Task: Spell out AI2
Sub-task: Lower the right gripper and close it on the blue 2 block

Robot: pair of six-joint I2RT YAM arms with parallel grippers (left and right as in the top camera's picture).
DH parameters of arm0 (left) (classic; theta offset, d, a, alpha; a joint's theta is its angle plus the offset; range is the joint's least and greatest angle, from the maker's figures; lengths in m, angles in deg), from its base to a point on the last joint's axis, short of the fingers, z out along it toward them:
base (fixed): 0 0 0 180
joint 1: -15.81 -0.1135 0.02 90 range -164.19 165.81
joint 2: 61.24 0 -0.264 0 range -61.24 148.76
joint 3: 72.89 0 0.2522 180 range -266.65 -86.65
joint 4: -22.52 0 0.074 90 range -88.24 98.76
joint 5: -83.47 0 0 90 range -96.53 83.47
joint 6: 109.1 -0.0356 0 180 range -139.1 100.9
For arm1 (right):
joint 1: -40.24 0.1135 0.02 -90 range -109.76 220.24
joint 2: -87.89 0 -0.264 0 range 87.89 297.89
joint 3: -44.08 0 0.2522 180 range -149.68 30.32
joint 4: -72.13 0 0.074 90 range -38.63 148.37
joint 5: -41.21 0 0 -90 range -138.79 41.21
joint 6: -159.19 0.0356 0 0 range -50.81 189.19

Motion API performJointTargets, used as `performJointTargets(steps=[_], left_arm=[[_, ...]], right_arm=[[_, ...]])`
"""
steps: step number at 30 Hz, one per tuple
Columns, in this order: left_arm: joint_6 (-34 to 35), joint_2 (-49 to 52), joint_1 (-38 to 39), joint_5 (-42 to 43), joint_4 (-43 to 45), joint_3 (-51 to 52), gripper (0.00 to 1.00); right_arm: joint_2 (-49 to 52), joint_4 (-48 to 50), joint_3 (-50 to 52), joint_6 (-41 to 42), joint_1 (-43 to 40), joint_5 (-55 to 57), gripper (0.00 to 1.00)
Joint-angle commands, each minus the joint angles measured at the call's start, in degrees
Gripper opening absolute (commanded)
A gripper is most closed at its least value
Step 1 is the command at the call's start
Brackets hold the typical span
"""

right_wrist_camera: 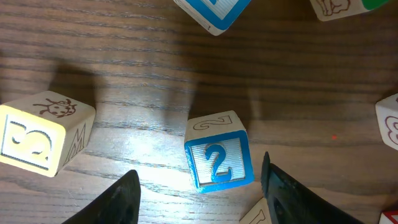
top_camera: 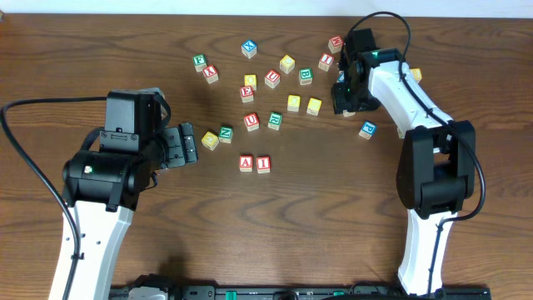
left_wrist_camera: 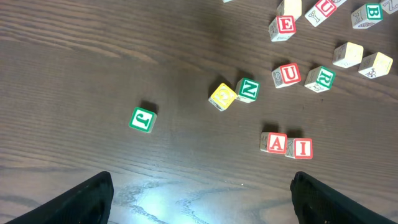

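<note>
Blue "2" cube [right_wrist_camera: 217,158] hidden beneath right gripper [top_camera: 345,98] overhead, toward table's [top_camera: 333,233] far right. Wrist view: sits between parted fingers [right_wrist_camera: 118,199], unclamped. Red "A" [top_camera: 246,162], red "I" [top_camera: 263,164] paired mid-table. Left gripper [top_camera: 190,143] wide, empty.

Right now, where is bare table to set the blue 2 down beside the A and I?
Right of the red I, bare table runs to the right arm; below the red A is bare too. Above, the red U and green R cubes crowd in.

A dark brown wood-grain table [top_camera: 275,233] filled nearly every view. A pale strip [top_camera: 166,5] ran beyond its far edge. Bright glare [left_wrist_camera: 168,198] shone off the tabletop in both wrist views.
</note>
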State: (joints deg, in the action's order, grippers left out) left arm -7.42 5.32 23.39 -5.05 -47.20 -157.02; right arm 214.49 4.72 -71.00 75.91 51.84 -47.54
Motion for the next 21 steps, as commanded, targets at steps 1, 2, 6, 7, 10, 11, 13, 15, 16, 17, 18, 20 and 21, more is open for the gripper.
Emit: performJointTargets(steps=[1, 2, 6, 7, 10, 11, 13, 15, 16, 17, 18, 20, 21], left_arm=[[-0.72, -0.35, -0.26, 0.28, -0.15, -0.04, 0.89], [-0.72, -0.35, -0.26, 0.28, -0.15, -0.04, 0.89], [-0.72, -0.35, -0.26, 0.28, -0.15, -0.04, 0.89], [-0.72, -0.35, -0.26, 0.28, -0.15, -0.04, 0.89], [-0.72, -0.35, -0.26, 0.28, -0.15, -0.04, 0.89], [-0.72, -0.35, -0.26, 0.28, -0.15, -0.04, 0.89], [-0.72, -0.35, -0.26, 0.28, -0.15, -0.04, 0.89], [-0.72, -0.35, -0.26, 0.28, -0.15, -0.04, 0.89], [-0.72, -0.35, -0.28, 0.28, -0.15, -0.04, 0.89], [-0.72, -0.35, -0.26, 0.28, -0.15, -0.04, 0.89], [-0.72, -0.35, -0.26, 0.28, -0.15, -0.04, 0.89], [-0.72, -0.35, -0.26, 0.28, -0.15, -0.04, 0.89], [-0.72, -0.35, -0.26, 0.28, -0.15, -0.04, 0.89]], right_arm=[[1.01, 0.13, -1.07, -0.37, 0.46, 0.35, 0.58], [1.70, 0.15, -1.07, -0.37, 0.46, 0.33, 0.58], [3.13, 0.42, -1.07, -0.37, 0.46, 0.35, 0.56], [3.41, 0.59, -1.07, -0.37, 0.46, 0.33, 0.55], [3.52, 1.33, -1.09, -0.35, 0.46, 0.33, 0.54], [3.52, 1.66, -1.11, -0.35, 0.44, 0.33, 0.54], [3.52, 1.75, -1.11, -0.37, 0.44, 0.33, 0.53], [3.52, 1.81, -1.11, -0.37, 0.44, 0.33, 0.45], [3.52, 1.81, -1.11, -0.37, 0.44, 0.33, 0.42], [3.52, 1.77, -1.11, -0.35, 0.44, 0.33, 0.41], [3.52, 1.73, -1.11, -0.35, 0.46, 0.33, 0.38], [3.52, 1.70, -1.11, -0.35, 0.46, 0.33, 0.37], [3.52, 1.66, -1.11, -0.35, 0.44, 0.33, 0.37]])
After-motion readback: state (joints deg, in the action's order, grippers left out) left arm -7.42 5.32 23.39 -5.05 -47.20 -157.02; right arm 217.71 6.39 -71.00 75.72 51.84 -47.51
